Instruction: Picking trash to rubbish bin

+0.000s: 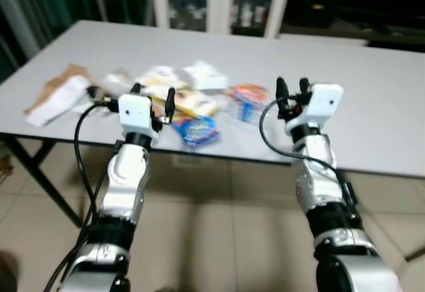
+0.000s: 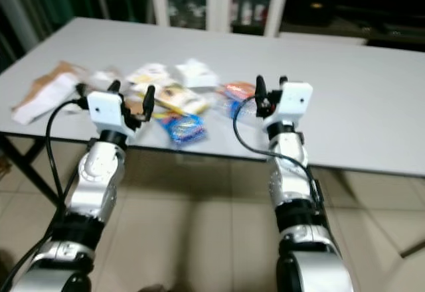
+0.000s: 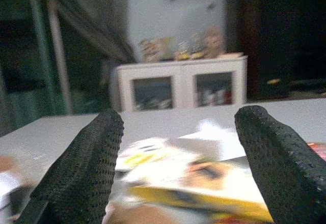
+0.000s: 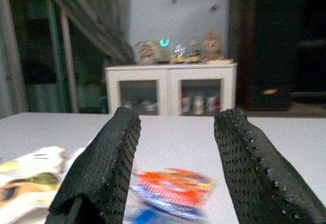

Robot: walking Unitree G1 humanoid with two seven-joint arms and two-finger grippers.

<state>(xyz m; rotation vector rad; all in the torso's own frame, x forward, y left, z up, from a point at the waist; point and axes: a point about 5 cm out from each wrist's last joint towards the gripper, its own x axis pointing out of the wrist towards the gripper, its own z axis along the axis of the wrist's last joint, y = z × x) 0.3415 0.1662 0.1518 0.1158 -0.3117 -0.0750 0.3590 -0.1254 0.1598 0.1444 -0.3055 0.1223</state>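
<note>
Both grippers (image 1: pixel 154 98) (image 1: pixel 290 88) spread, empty; blurred wrappers (image 1: pixel 192 106) on table (image 1: pixel 372 99) just beyond.

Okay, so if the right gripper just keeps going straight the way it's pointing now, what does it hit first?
Probably the red and orange snack packet lying on the grey table. It sits between the open fingers of the right gripper in the wrist view, slightly below their line, so the gripper might pass just over it.

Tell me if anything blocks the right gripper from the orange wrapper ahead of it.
Nothing visible does. The right gripper is open above the near table edge, and the orange wrapper lies on open tabletop just beyond its fingers.
</note>
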